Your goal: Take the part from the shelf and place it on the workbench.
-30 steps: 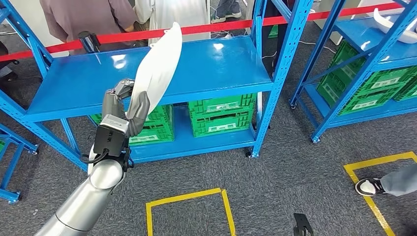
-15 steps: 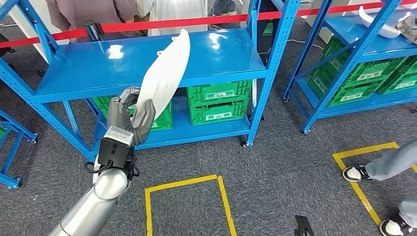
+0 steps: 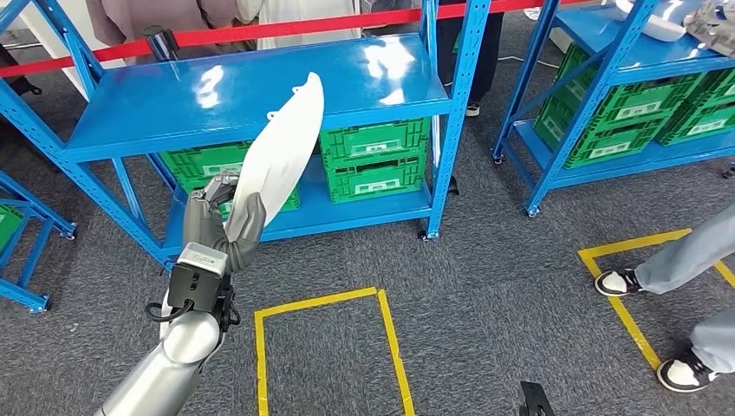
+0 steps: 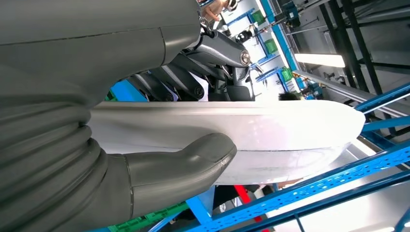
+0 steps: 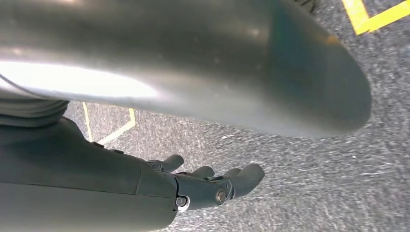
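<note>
Holding the white part [image 3: 279, 147] upright, left hand [image 3: 218, 227].

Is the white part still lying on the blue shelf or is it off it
Off it. The left hand grips the white part by its lower end, holding it raised and tilted in front of the blue shelf.

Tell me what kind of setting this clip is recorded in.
Probably a factory or warehouse test area: blue steel shelving holding green plastic crates, yellow tape squares marked on grey carpet, and a red barrier tape with people behind. The left hand holds a white part.
</note>
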